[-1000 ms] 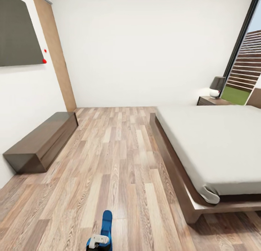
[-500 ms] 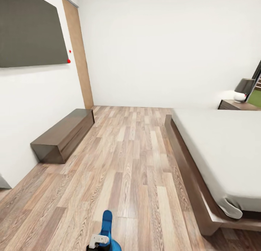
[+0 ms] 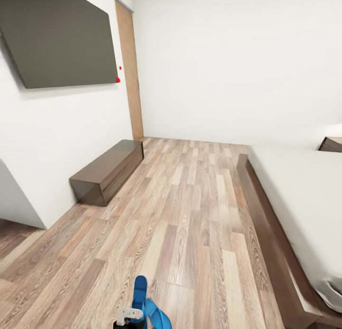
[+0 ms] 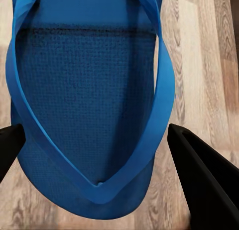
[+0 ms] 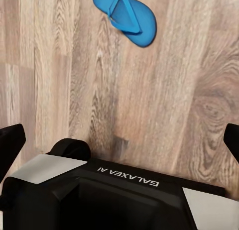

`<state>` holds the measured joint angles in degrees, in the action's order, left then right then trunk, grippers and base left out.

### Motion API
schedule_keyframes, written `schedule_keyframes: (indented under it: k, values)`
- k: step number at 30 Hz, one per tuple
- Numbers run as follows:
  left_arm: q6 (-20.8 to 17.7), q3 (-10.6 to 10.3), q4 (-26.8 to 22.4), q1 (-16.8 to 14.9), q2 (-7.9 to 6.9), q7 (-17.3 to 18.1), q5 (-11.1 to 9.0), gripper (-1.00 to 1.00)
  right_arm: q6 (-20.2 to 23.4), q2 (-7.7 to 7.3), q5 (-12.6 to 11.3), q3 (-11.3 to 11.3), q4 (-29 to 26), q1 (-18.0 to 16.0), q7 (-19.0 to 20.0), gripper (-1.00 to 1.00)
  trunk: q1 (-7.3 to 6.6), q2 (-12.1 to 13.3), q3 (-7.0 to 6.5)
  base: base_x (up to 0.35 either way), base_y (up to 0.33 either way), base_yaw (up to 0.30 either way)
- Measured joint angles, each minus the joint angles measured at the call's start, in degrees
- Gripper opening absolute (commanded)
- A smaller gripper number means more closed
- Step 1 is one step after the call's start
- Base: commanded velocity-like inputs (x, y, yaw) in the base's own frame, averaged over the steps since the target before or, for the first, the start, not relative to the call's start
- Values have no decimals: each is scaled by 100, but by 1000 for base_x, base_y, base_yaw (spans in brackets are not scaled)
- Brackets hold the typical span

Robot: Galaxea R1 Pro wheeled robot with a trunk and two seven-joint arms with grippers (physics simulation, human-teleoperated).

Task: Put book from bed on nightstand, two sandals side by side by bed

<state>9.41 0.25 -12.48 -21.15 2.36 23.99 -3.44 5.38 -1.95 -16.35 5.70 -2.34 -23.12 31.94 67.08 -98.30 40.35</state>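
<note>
My left gripper (image 3: 129, 314) sits at the bottom edge of the head view, shut on a bright blue sandal (image 3: 139, 291) that points away from me. In the left wrist view that sandal (image 4: 89, 90) lies between the two dark fingertips (image 4: 199, 180). A second blue sandal (image 5: 125, 16) lies flat on the wood floor near my base, and also appears beside the held one (image 3: 159, 315). My right gripper (image 5: 120, 138) hangs open above the floor. The bed (image 3: 304, 196) runs along the right, with a nightstand (image 3: 332, 144) behind it. The book is out of view.
A long low dark brown bench (image 3: 108, 170) stands against the left wall under a dark wall panel (image 3: 61, 39). A wooden door (image 3: 130, 68) is at the far left corner. Wood-plank floor (image 3: 190, 215) stretches between the bench and the bed frame.
The camera has swung left, so the bed, bench and wall panel slid right and the window and lamp left the picture. The left gripper still holds its sandal. The second sandal came into view.
</note>
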Motion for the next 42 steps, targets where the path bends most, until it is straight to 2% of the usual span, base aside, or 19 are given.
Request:
schedule_keyframes:
  k: [42]
  values:
    - [0, 0, 0, -1, 0, 0, 1, -100, 0, -2, 0, 0, 0, 0, 0, 100, 0, 0, 0, 0, 0, 290]
